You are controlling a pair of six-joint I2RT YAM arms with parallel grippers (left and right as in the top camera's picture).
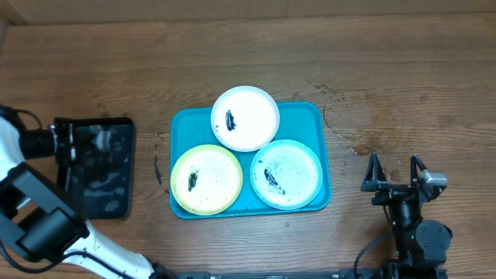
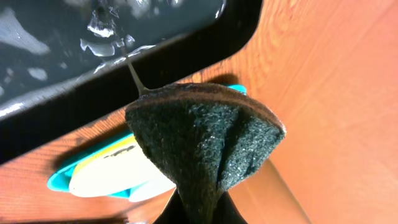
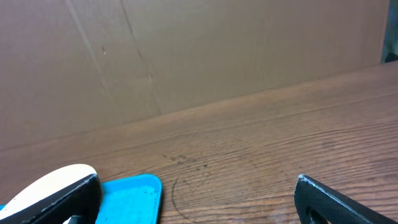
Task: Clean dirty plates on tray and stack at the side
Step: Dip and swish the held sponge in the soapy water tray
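wooden table (image 1: 387,62) — turquoise tray (image 1: 311,113) long side left-to-right, left pincer (image 1: 68,145) tight on dark sponge (image 2: 205,143), right pincer (image 1: 395,169) wide apart, empty

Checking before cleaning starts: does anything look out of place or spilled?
Yes. The white plate overhangs the far rim of the blue tray instead of lying fully inside. Also, dark specks are scattered on the table right of the tray.

On my feed the turquoise tray (image 1: 184,125) carries a white plate (image 1: 246,118), a yellow-green rimmed plate (image 1: 206,179) and a mint-rimmed plate (image 1: 286,174), all smeared black. The sponge (image 2: 205,146) is dark green, the table (image 1: 387,62) brown woodgrain.
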